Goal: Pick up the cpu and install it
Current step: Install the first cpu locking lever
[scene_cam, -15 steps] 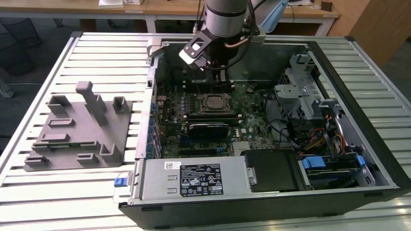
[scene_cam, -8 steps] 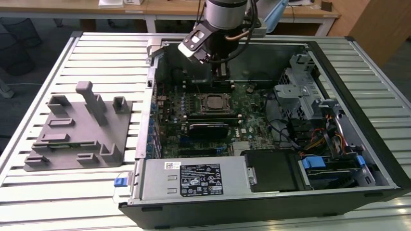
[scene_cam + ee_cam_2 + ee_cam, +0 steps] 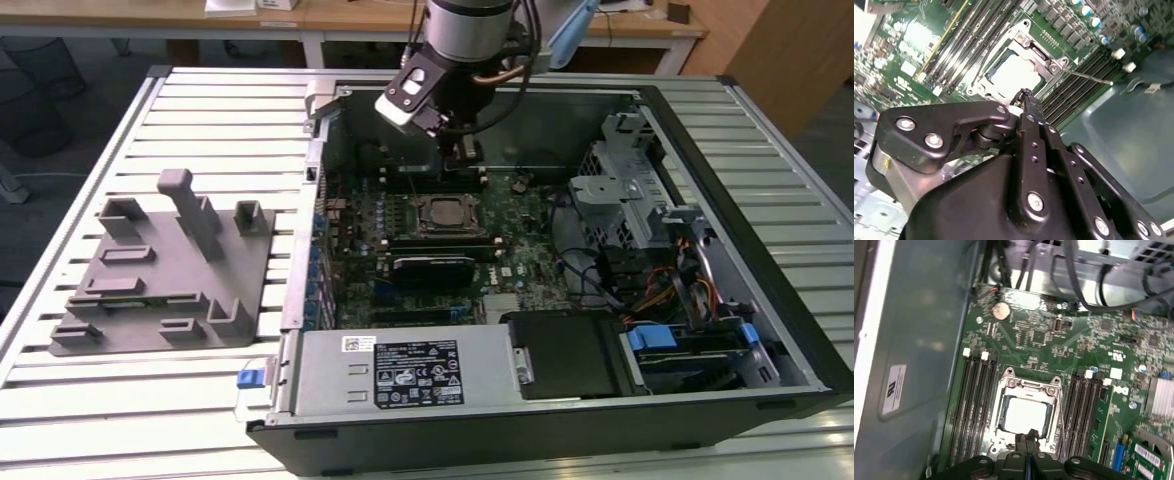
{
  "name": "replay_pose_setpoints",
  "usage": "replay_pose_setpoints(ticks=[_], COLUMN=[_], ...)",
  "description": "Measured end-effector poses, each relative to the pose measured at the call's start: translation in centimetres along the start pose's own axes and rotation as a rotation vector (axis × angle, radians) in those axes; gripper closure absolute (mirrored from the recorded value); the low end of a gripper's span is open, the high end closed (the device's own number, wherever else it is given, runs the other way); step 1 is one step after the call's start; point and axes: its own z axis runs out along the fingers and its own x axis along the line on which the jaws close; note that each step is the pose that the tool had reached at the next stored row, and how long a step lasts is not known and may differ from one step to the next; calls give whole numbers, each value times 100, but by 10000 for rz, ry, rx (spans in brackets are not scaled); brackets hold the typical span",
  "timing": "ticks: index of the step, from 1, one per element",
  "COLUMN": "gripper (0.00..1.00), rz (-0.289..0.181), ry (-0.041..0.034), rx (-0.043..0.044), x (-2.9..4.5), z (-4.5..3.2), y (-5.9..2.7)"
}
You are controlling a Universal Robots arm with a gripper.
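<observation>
Slatted metal made up the surface (image 3: 174, 100). An open case (image 3: 747, 140) stood on it, and a grey tray (image 3: 134, 290) lay at nine o'clock of the case in the exterior view. Inside, the cpu (image 3: 441, 213) already lay in the socket (image 3: 1029, 384) near the board's middle, and its pale top showed in both wrist views. The arm (image 3: 467, 40) hung at twelve o'clock of the socket. Its jaws were pressed tip to tip just above the frame's edge, with nothing between them (so far as the wrist views showed). A thin lever (image 3: 1089, 76) stood off from the frame and looked unlatched. Latching the chip down seemed the step in hand. To do it well, the chip should sit flat and square in the frame. Any touch on the chip should be light and straight down, never sideways, since the contacts beneath would likely bend.
</observation>
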Motion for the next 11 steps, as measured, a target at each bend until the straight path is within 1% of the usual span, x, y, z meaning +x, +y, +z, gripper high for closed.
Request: replay_pose_setpoints(ticks=[11], gripper=[89], rz=[-1994], ry=[5], rx=[47], x=[-1], z=[37], y=[0])
